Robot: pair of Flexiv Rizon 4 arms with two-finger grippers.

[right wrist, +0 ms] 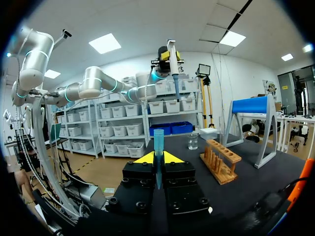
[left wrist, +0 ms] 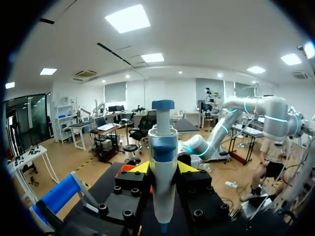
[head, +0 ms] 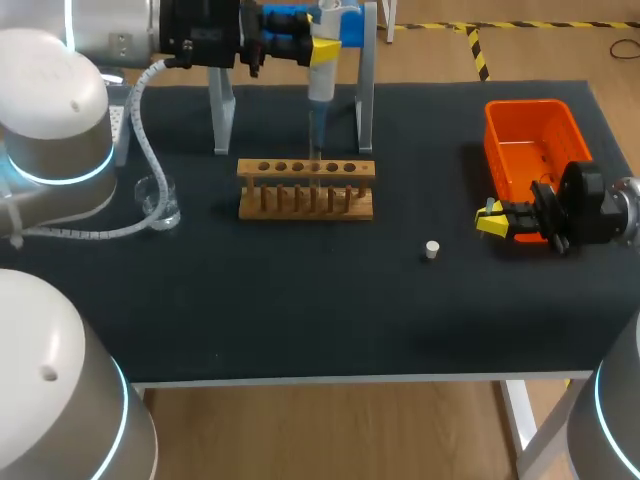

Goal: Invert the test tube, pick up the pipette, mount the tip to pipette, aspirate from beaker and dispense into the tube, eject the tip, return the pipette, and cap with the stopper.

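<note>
Left claw [left wrist: 163, 168] clamped on the upright pipette [left wrist: 163, 147], the rack [head: 306, 188] beneath it; right claw [right wrist: 158, 158] pinching the blue tip [right wrist: 158, 145] upright between its fingers, well apart from the pipette: mounting likely needs the tip's mouth centred under the shaft, then pressed straight.

Wooden rack [head: 306, 190], clear beaker [head: 160, 203], glossy plastic bin [head: 524, 105] on matt tabletop [head: 300, 300].
</note>
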